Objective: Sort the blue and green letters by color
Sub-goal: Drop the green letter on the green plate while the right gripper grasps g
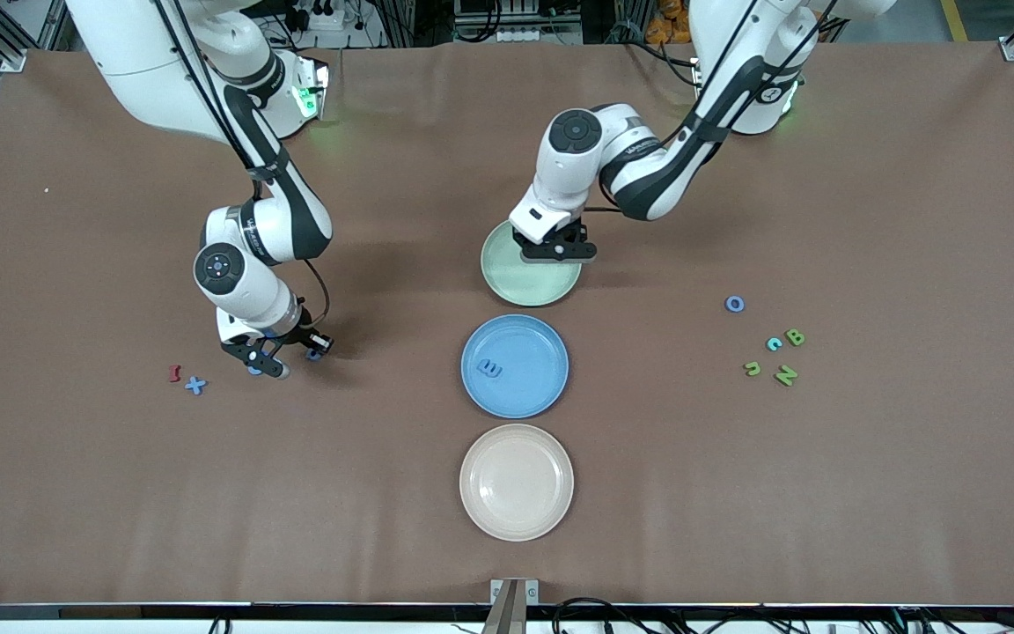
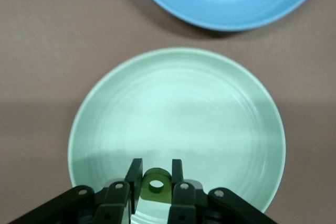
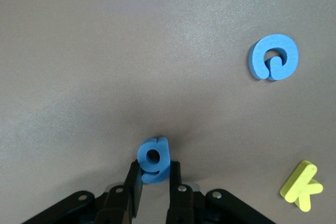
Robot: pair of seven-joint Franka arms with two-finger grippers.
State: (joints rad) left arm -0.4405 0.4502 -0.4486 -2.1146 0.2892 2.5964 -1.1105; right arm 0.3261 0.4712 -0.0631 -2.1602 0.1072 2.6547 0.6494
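Observation:
My left gripper (image 1: 557, 254) is over the pale green plate (image 1: 507, 280), at its edge toward the robots' bases, and is shut on an olive green P (image 2: 156, 184); the plate (image 2: 178, 108) fills the left wrist view. My right gripper (image 1: 262, 365) is low at the table toward the right arm's end, shut on a blue g (image 3: 154, 160). Another blue letter (image 3: 273, 57) lies close by on the table (image 1: 314, 355). A blue X (image 1: 196, 385) lies nearby. A blue E (image 1: 490, 369) lies in the blue plate (image 1: 516, 401). Blue O (image 1: 735, 304), blue c (image 1: 774, 343), green B (image 1: 794, 336), green n (image 1: 752, 368) and green N (image 1: 786, 375) lie toward the left arm's end.
A beige plate (image 1: 516, 482) stands nearest the front camera, in line with the other two plates. A dark red letter (image 1: 175, 373) lies beside the X. A yellow letter (image 3: 302, 184) lies near my right gripper. Brown cloth (image 1: 868, 493) covers the table.

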